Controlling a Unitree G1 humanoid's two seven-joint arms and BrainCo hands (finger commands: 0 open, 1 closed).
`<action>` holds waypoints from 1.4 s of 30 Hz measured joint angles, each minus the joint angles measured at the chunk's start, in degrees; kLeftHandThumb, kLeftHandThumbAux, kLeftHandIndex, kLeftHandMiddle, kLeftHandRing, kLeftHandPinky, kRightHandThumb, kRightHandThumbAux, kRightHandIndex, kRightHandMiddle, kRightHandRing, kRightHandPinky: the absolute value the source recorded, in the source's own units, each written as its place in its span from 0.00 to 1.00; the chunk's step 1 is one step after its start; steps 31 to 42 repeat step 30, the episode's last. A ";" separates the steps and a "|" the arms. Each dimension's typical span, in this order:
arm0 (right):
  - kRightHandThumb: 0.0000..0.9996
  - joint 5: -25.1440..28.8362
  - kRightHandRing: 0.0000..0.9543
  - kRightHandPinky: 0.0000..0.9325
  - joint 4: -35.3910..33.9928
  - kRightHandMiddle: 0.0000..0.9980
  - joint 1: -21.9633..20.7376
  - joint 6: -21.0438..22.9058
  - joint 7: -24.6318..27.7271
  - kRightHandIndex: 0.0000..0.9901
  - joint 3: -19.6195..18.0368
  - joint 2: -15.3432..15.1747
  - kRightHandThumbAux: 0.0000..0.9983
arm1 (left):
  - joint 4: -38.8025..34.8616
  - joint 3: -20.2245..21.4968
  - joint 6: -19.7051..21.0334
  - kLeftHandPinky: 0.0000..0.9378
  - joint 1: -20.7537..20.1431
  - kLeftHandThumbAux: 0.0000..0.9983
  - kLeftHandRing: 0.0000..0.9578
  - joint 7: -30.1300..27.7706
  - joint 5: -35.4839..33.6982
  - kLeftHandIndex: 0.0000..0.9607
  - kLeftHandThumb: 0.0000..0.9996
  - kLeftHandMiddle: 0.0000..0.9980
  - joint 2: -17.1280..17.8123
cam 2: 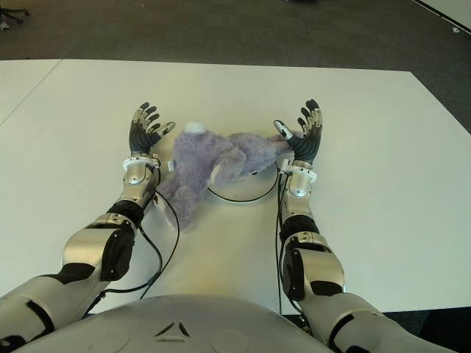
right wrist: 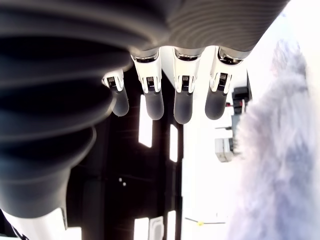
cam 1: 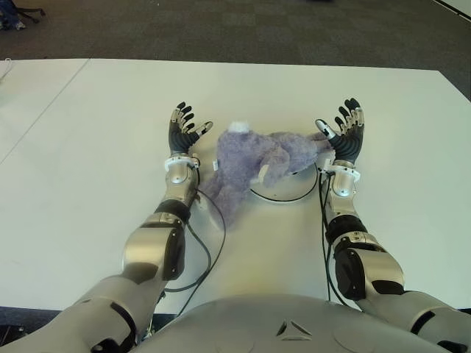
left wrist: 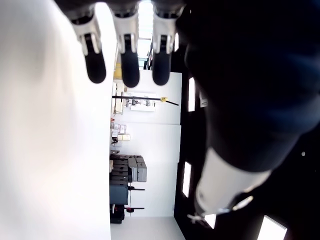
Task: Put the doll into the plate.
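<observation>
A fluffy purple doll (cam 1: 254, 163) lies across the left part of a white plate (cam 1: 288, 191) in the middle of the table; one limb trails off the plate toward me onto the table. My left hand (cam 1: 185, 131) stands just left of the doll, palm inward, fingers spread and holding nothing. My right hand (cam 1: 344, 132) stands at the doll's right end, by the plate's right rim, fingers spread too. In the right wrist view the doll's fur (right wrist: 280, 150) shows beside the straight fingers (right wrist: 183, 105).
The white table (cam 1: 88, 147) stretches wide on both sides and beyond the hands. Dark carpeted floor (cam 1: 257, 29) lies past its far edge. Black cables (cam 1: 210, 243) run along both forearms over the table near me.
</observation>
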 measured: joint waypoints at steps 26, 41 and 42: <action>0.00 0.05 0.15 0.19 0.00 0.14 -0.01 -0.07 -0.86 0.11 0.21 -0.01 0.83 | -0.05 0.07 0.01 0.20 0.04 0.92 0.19 0.00 0.14 0.16 0.07 0.19 0.00; 0.00 0.07 0.15 0.19 0.00 0.14 -0.01 -0.07 -0.87 0.11 0.25 -0.01 0.84 | -0.06 0.02 0.01 0.20 0.04 0.92 0.18 0.00 0.20 0.15 0.08 0.18 0.00; 0.00 0.07 0.15 0.19 0.00 0.14 -0.01 -0.07 -0.87 0.11 0.25 -0.01 0.84 | -0.06 0.02 0.01 0.20 0.04 0.92 0.18 0.00 0.20 0.15 0.08 0.18 0.00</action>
